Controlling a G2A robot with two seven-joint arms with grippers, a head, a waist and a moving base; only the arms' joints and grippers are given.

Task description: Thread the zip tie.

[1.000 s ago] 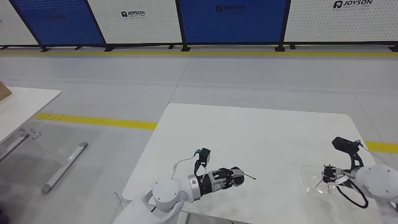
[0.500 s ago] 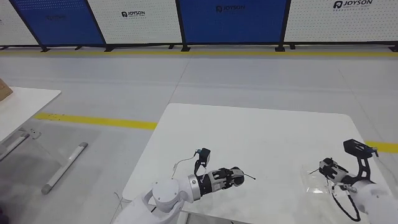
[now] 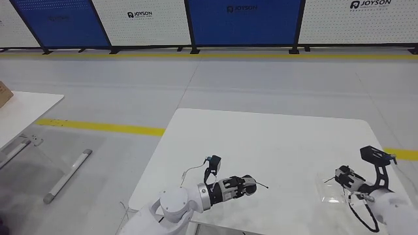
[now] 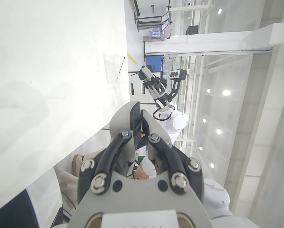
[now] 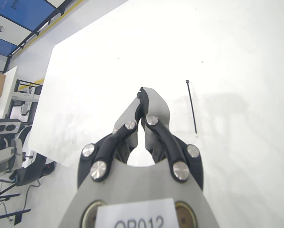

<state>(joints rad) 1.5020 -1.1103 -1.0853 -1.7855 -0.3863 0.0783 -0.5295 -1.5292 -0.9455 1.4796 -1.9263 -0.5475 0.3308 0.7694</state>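
Note:
My left gripper (image 3: 252, 185) hovers over the white table (image 3: 274, 143) near its front edge, shut on a thin black zip tie (image 3: 262, 185) that pokes out toward the middle. In the left wrist view its pads (image 4: 136, 119) are pressed together. My right gripper (image 3: 340, 177) hovers at the table's right edge, shut, with a short black zip tie end (image 4: 134, 73) sticking out of its tips. Another zip tie (image 5: 191, 106) lies flat beside it on a clear plastic sheet (image 4: 111, 68).
The clear sheet (image 3: 330, 194) lies close to the table's right front corner. A second white table (image 3: 26, 108) stands off to the left across the floor. Blue and white panels (image 3: 241, 6) line the back.
My right arm has lifted off the clear sheet and swung outward toward the table's right edge, and is still moving. My left arm has stayed where it was.

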